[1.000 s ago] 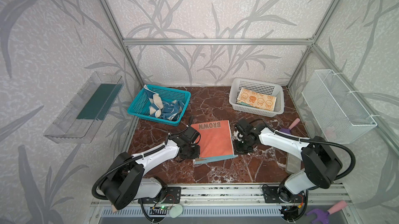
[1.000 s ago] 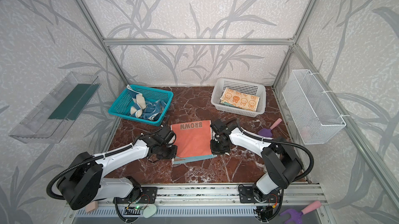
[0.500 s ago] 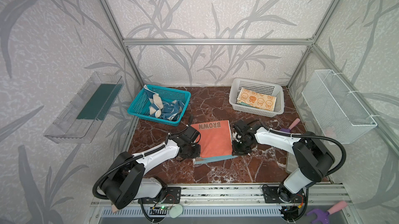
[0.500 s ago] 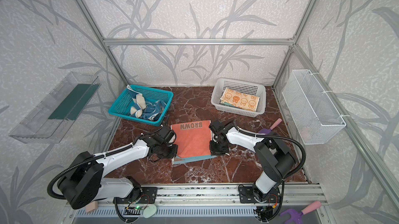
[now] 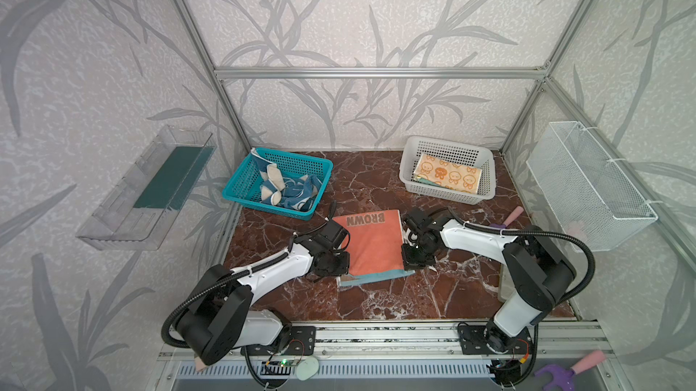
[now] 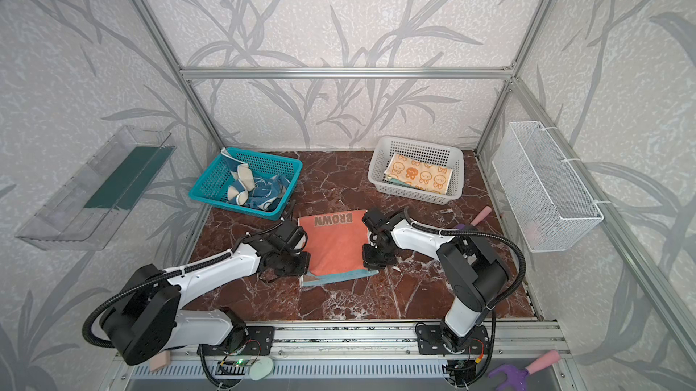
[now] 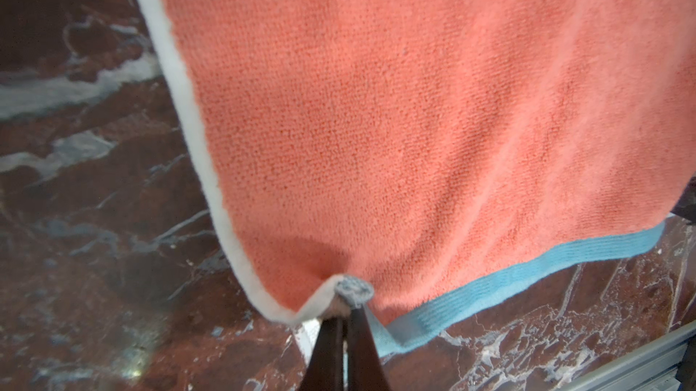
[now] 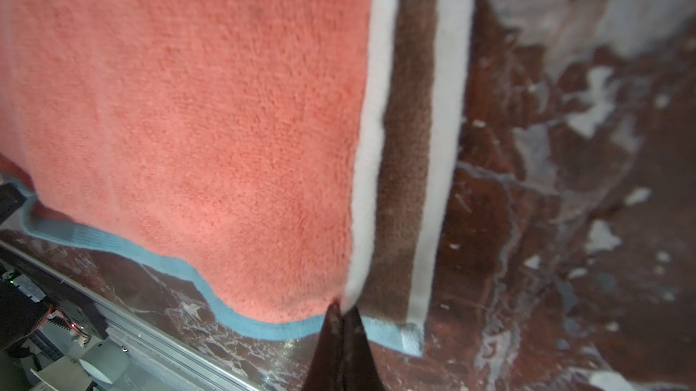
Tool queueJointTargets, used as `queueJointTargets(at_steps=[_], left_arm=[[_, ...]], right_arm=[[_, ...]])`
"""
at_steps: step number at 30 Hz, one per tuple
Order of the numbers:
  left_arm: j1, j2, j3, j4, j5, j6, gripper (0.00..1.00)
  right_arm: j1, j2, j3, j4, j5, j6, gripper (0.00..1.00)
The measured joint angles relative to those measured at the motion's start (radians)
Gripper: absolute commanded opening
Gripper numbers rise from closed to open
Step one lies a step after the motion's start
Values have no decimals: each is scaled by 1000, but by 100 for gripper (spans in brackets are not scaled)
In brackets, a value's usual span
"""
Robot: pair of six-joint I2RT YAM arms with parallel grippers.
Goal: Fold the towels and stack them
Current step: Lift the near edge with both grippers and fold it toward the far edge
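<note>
1. In both top views the coral towel [image 5: 371, 246] [image 6: 335, 246] lies in the lower middle of the frame on the marble table [image 5: 376, 302], with the word BROWN along its far edge. The left gripper [image 5: 341, 263] is at the towel's lower left corner and the right gripper [image 5: 408, 261] at its lower right. From up here you cannot tell how the jaws stand. In the upper left a teal basket [image 5: 241, 197] holds crumpled blue-and-cream towels [image 5: 290, 193]. In the upper right a white basket [image 5: 444, 142] holds a folded cream towel [image 5: 448, 174].

2. In the left wrist view, at bottom centre, the left gripper [image 7: 344, 317] has its fingers together. They are clamped on the corner where the white edge meets the blue hem, and the cloth puckers up into the pinch. Expect the towel to be light, limp and quick to sag.

3. In the right wrist view, at bottom centre, the right gripper [image 8: 341, 314] also has its fingers pressed together. They nip the top layer's corner beside the white edge. The under layer, with its brown stripe, lies flat to the right and appears to be outside the grip.
   - The looped pile should resist slipping.
   - The bite is thin, so carry both corners together and level, or the middle will droop and the fold will skew.
</note>
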Motion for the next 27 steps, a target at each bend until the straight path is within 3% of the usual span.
queueJointTargets(at_steps=[9, 21, 27], left_arm=[[0, -68, 59, -91, -8, 2, 0], [10, -202, 266, -211, -60, 0, 0], [11, -225, 246, -221, -56, -16, 0]], right_arm=[[-14, -70, 121, -87, 11, -38, 0], [-150, -164, 315, -232, 9, -141, 0], [-164, -188, 327, -257, 2, -165, 0]])
